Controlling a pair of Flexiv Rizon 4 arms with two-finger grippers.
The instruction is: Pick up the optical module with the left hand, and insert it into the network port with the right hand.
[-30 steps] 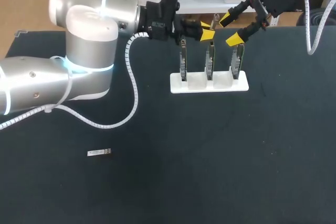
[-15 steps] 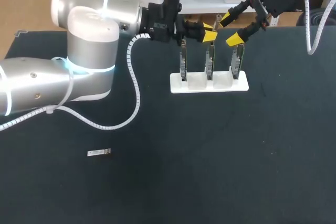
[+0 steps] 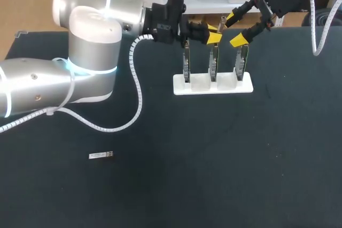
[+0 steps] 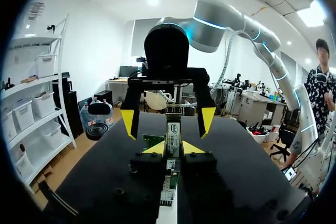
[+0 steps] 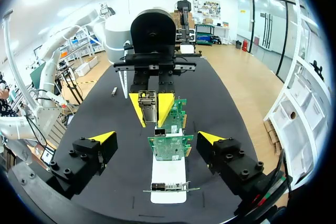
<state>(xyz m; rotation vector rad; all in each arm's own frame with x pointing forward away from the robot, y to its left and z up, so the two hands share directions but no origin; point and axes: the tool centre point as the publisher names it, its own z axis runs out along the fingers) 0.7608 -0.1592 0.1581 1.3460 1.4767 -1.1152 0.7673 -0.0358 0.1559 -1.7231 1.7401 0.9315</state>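
Optical module (image 5: 148, 106), a slim silver metal block, is pinched by the left end effector (image 3: 212, 31); right end effector (image 3: 235, 29) gapes; white rack (image 3: 195, 85) holds three green circuit boards (image 5: 170, 147).

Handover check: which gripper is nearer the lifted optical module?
Left. The left gripper is shut on the optical module; the right gripper hangs open just beside it, not touching.

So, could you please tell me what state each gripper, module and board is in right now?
left gripper: shut on the optical module, holding it off the table.
right gripper: open, holding nothing, facing the left gripper.
circuit boards: three, standing upright in the white base.
spare module: lying flat on the table, apart from both grippers.
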